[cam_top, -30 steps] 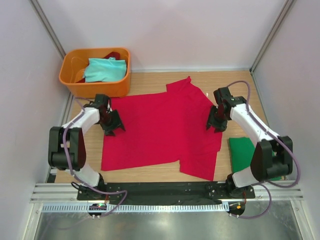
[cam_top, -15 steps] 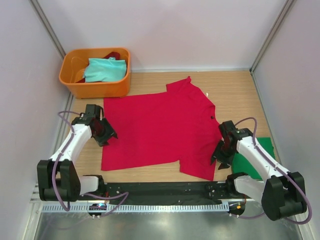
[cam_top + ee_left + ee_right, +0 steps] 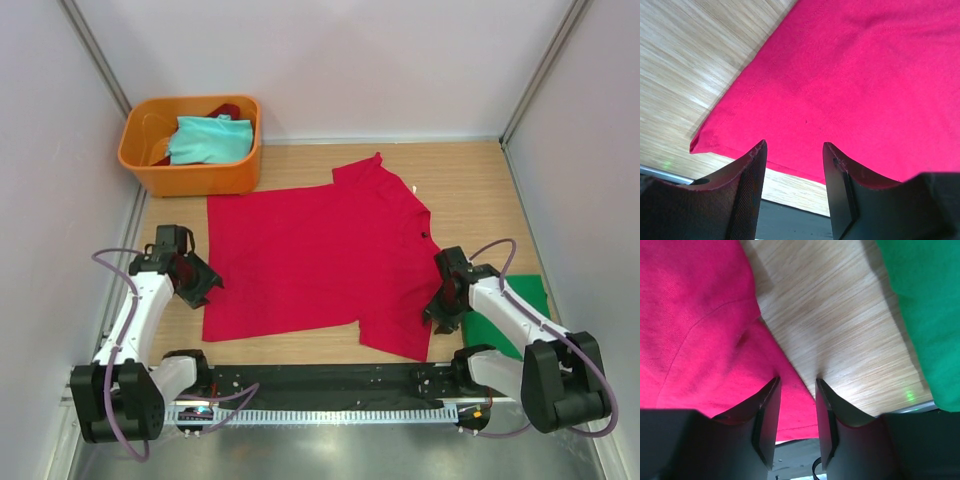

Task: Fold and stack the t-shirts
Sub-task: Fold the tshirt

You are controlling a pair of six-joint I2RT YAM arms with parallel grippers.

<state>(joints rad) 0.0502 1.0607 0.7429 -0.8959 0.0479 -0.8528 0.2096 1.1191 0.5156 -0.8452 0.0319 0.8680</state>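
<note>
The red t-shirt [image 3: 320,260] lies spread flat on the wooden table. My left gripper [image 3: 200,283] hangs open just off its near-left corner. In the left wrist view that corner of the red t-shirt [image 3: 865,75] shows beyond the open left gripper [image 3: 794,150], which holds nothing. My right gripper [image 3: 440,310] stands open at the shirt's near-right edge. The right wrist view shows the hem of the red t-shirt [image 3: 690,340] running between the spread fingers of the right gripper [image 3: 796,385]. A folded green t-shirt [image 3: 520,300] [image 3: 920,315] lies to the right, partly under the right arm. A teal t-shirt [image 3: 210,140] sits in the tub.
An orange plastic tub [image 3: 190,175] stands at the back left with a dark red cloth [image 3: 228,108] behind the teal one. White walls close in both sides. A black rail [image 3: 320,380] runs along the near table edge.
Both arms drew back toward the near edge: the left gripper slid down beside the shirt's left edge to its near corner, the right from the collar side to the near-right hem. Both jaws narrowed slightly.
</note>
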